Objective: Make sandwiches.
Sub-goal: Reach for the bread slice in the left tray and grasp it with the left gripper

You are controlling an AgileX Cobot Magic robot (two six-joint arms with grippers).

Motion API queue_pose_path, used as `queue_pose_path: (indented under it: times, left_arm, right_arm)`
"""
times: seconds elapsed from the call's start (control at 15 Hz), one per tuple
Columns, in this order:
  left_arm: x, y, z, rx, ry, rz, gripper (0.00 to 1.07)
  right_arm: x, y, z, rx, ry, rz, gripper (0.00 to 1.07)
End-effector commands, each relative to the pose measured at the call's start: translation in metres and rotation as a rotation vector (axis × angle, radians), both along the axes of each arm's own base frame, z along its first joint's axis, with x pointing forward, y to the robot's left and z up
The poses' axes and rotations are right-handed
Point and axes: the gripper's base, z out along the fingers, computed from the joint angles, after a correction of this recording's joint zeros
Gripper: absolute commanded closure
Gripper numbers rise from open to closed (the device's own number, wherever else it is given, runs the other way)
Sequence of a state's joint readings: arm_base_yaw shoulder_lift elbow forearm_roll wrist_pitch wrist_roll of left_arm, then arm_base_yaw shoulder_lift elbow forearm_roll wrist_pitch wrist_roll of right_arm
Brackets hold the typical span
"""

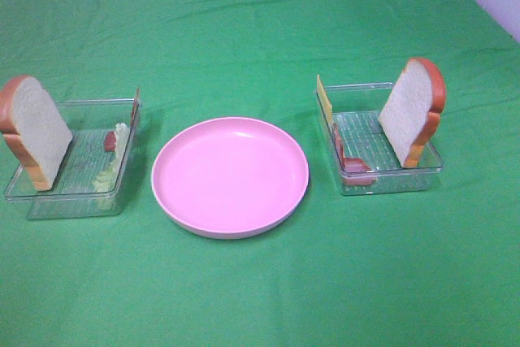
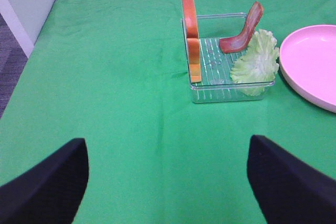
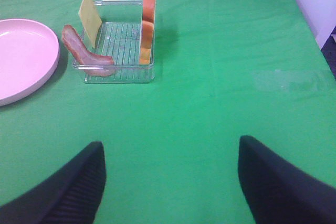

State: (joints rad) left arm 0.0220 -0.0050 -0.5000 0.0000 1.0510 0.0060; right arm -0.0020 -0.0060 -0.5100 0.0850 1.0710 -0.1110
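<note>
No stacked sandwich shows; the parts lie apart. A bread slice (image 1: 32,130) stands on edge in the left clear tray (image 1: 49,197), with lettuce (image 1: 112,160) and a bacon strip (image 1: 110,141); the left wrist view shows the slice (image 2: 191,35), lettuce (image 2: 257,56) and bacon (image 2: 242,31). Another bread slice (image 1: 414,111) stands in the right tray (image 1: 406,180) with yellow cheese (image 1: 324,101) and bacon (image 1: 353,166); the right wrist view shows the slice (image 3: 148,19), cheese (image 3: 90,15) and bacon (image 3: 84,53). My left gripper (image 2: 167,182) and right gripper (image 3: 170,182) are open and empty, well short of the trays. Neither shows in the exterior view.
A round pink plate (image 1: 230,175) sits empty between the trays, on a green cloth (image 1: 260,30) that covers the table. The table's edges and pale walls show at the far corners and in both wrist views.
</note>
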Motion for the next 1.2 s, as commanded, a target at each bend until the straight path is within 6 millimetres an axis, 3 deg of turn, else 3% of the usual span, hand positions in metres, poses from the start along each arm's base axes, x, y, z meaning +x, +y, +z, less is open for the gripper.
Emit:
queue_pose_path:
  times: [0.07, 1.2]
  left_arm:
    - [-0.003, -0.0005, 0.0002, -0.004, -0.029, 0.001, 0.27]
    - [-0.003, -0.0005, 0.0002, -0.004, -0.029, 0.001, 0.27]
  right_arm:
    - [-0.0009, -0.0001, -0.0006, -0.003, -0.021, -0.004, 0.39]
    - [-0.0009, -0.0001, -0.0006, -0.003, -0.021, -0.004, 0.39]
